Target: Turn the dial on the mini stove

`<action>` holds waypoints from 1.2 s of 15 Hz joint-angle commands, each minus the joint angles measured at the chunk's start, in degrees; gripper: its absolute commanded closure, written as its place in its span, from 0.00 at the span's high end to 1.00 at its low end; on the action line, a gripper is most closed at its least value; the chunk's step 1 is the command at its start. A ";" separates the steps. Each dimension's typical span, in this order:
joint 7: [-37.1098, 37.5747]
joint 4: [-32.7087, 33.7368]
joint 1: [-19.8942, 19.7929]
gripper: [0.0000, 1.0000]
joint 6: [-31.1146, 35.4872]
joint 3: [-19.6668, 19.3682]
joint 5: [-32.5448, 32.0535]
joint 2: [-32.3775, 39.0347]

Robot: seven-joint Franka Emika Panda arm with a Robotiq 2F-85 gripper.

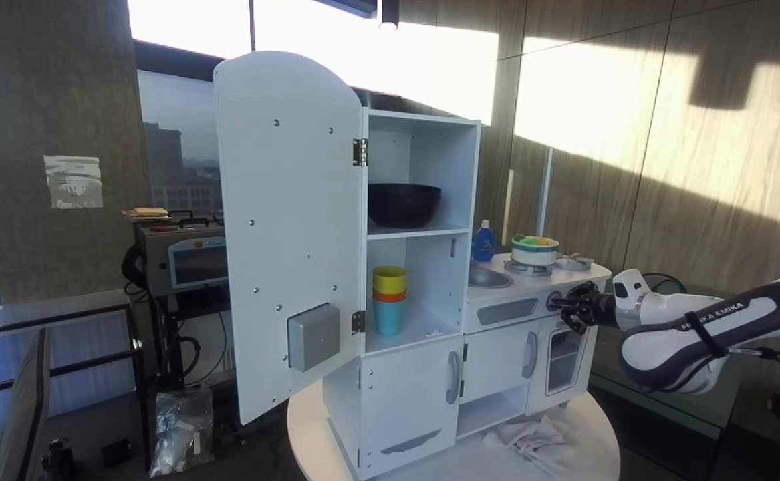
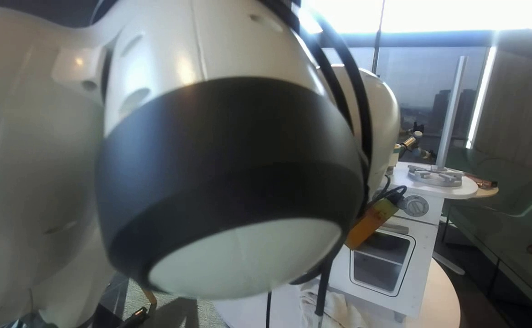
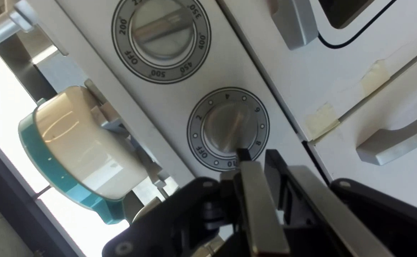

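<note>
The mini stove (image 1: 496,361) is the low white cooker section beside the tall cupboard; it also shows in an exterior view (image 2: 423,259). In the wrist view its front panel (image 3: 179,92) carries two round dials. The numbered dial (image 3: 226,123), marked OFF and 2 to 10, is nearer my fingers. The temperature dial (image 3: 163,30) sits above it in that view. My gripper (image 3: 258,153) is partly open, with a narrow gap and nothing between the fingertips. One fingertip overlaps the numbered dial's lower edge; I cannot tell if it touches. The gripper (image 1: 573,307) is at the panel.
A white and teal pot (image 3: 83,142) stands on the stove top. Grey handles (image 3: 397,137) stick out from the doors. The cupboard's arched door (image 1: 289,220) is open. A cloth (image 1: 537,444) lies on the round table. The arm (image 2: 234,159) blocks much of an exterior view.
</note>
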 commanded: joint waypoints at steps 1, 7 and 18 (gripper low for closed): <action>-5.40 -0.85 1.04 0.48 2.04 -0.56 -0.79 -1.75; -6.05 -2.81 1.29 0.92 1.87 0.67 10.14 4.16; 20.82 -3.13 -11.36 1.00 -27.99 19.34 36.98 30.38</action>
